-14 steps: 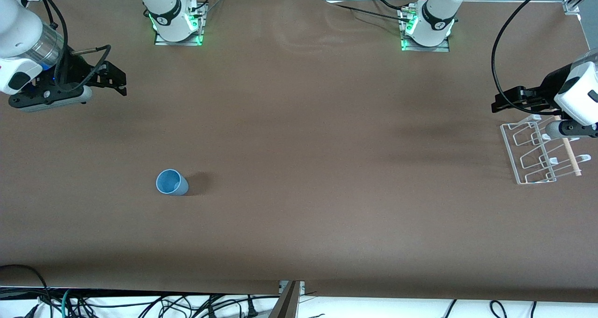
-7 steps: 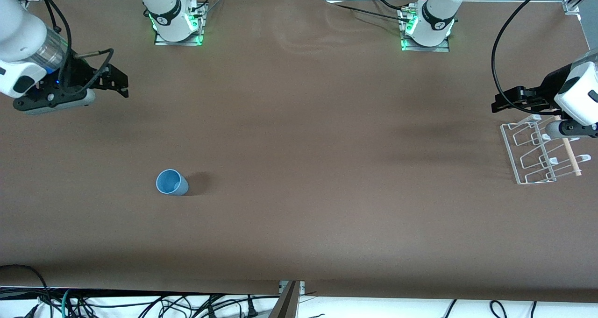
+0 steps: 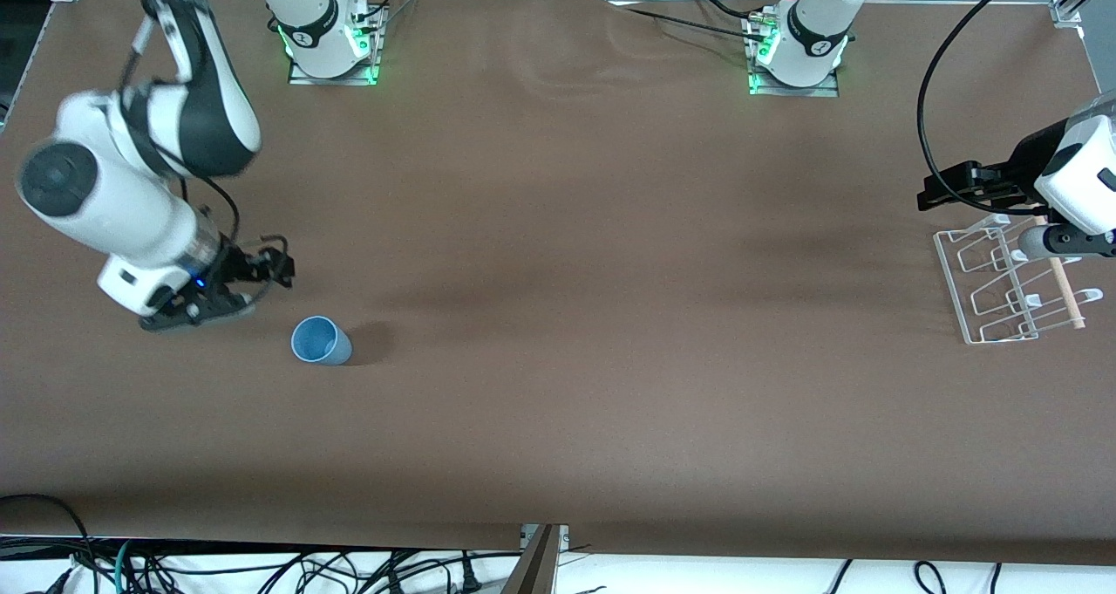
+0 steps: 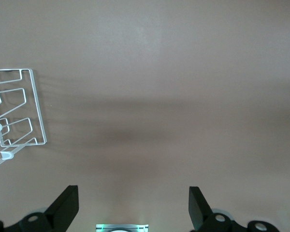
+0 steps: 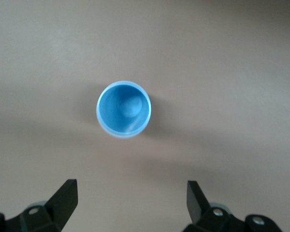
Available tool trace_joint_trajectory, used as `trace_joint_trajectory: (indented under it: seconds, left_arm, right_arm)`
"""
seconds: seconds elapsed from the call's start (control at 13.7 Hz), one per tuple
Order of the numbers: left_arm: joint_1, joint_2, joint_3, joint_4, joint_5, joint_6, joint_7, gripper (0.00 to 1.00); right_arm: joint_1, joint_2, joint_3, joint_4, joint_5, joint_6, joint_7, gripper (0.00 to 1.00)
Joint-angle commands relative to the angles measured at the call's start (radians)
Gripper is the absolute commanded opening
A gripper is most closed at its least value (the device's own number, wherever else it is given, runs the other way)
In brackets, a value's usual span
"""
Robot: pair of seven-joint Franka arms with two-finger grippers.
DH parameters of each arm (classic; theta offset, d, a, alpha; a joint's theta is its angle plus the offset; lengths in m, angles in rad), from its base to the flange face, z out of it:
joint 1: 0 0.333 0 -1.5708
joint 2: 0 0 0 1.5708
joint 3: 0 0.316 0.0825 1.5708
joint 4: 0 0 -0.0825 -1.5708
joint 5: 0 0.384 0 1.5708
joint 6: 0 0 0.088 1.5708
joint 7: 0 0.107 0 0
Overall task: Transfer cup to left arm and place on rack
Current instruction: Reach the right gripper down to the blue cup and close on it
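The cup stands upright and mouth-up on the table toward the right arm's end, well in from every edge and untouched, with the right gripper still well above it, fingers spread wide and empty. The rack sits by the table's edge at the left arm's end, where the left gripper waits above it, fingers also apart and empty. I judge the risk to be a sideways approach: a light, tapered tumbler could be clipped by one finger and tip or skid away before the fingers close.
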Motion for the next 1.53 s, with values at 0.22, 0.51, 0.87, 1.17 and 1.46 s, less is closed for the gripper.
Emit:
trace_joint_trajectory:
  seconds: [0.22, 0.51, 0.87, 1.17, 1.46]
  left_arm:
    - [-0.002, 0.015, 0.002, 0.037, 0.013, -0.020, -0.014, 1.00]
    - [-0.004, 0.015, 0.000, 0.037, 0.012, -0.018, -0.017, 1.00]
    - [-0.018, 0.020, -0.001, 0.037, 0.010, -0.018, -0.018, 1.00]
    - [-0.018, 0.018, 0.000, 0.028, -0.002, -0.018, -0.009, 1.00]
    - [-0.022, 0.010, 0.000, 0.012, -0.019, -0.017, -0.005, 1.00]
  right_arm:
    - [-0.017, 0.162, 0.012, 0.063, -0.005, 0.147, -0.001, 1.00]
    - [-0.035, 0.234, 0.009, 0.133, -0.012, 0.149, -0.030, 1.00]
    - [-0.066, 0.291, 0.011, 0.176, 0.002, 0.164, -0.067, 0.99]
    - [-0.065, 0.302, 0.012, 0.173, 0.004, 0.164, -0.053, 0.95]
    - [-0.063, 0.309, 0.014, 0.159, 0.019, 0.158, -0.051, 0.61]
